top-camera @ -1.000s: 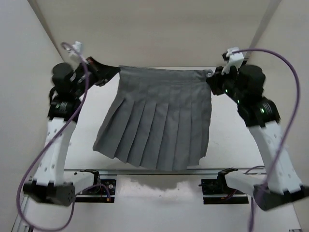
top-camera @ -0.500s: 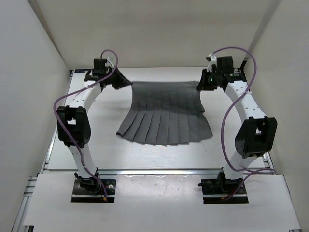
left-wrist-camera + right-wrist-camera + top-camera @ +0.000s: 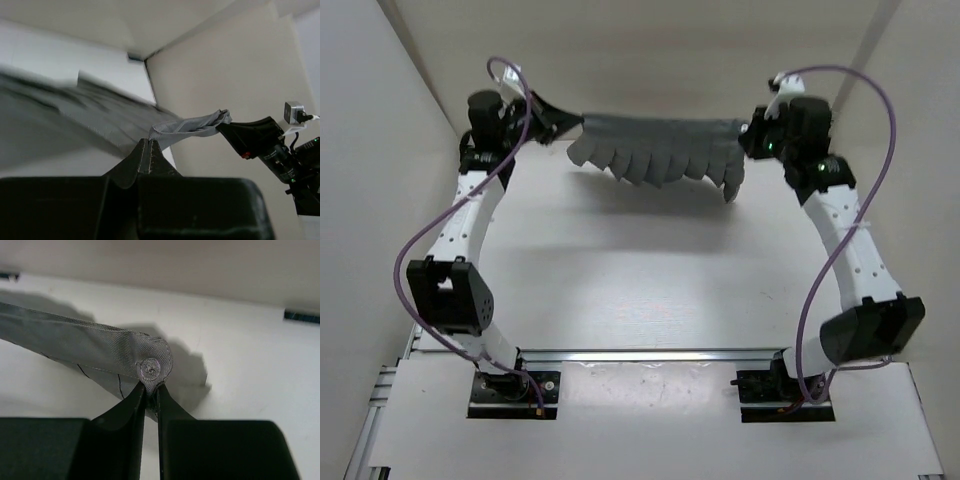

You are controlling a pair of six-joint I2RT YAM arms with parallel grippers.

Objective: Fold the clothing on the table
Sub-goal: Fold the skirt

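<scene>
We had the clothing stretched nine-to-three, seemingly clear of the table; our left gripper pinched its nine o'clock corner, our right gripper the three o'clock.

The top view looks down from high behind the near edge at the whole table. Each wrist view looks closely along its fingers; all share the clothing.
</scene>
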